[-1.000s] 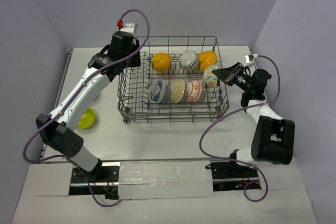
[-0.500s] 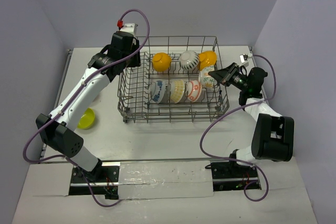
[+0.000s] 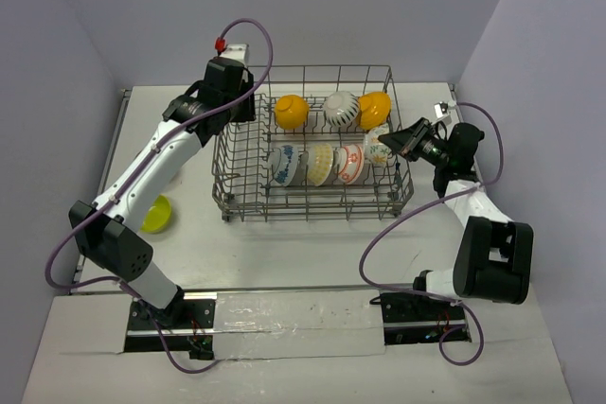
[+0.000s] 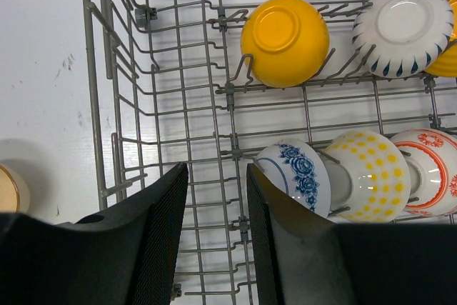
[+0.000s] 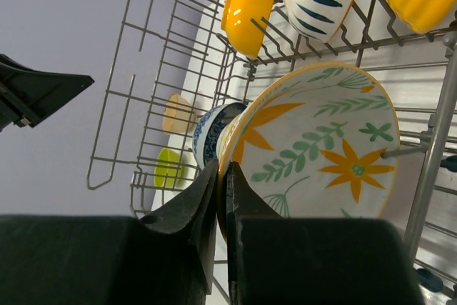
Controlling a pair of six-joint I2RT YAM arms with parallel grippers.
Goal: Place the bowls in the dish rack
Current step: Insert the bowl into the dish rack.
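Found the dish rack (image 3: 312, 198) at the centre of the top view, on a white table (image 3: 284, 253). Counted three bowls on edge along its upper row: an orange bowl (image 3: 291, 112), a white striped bowl (image 3: 341, 109) and a second orange bowl (image 3: 375, 107). Counted three more in the lower row: a blue-patterned bowl (image 3: 282, 164), a yellow-dotted bowl (image 3: 319, 164) and a red-and-white bowl (image 3: 351, 163). Saw the right gripper (image 5: 222, 173) at the rack's right end, pinched tight on the rim of a flowered bowl (image 5: 314, 141) held on edge. Saw the left gripper (image 4: 216, 176) over the rack's upper left part, fingers apart, nothing between them. Spotted a lime green bowl (image 3: 156, 213) on the table at left, well apart from the rack. Spotted a tan bowl (image 4: 6, 189) at the left edge of the left wrist view, outside the rack.
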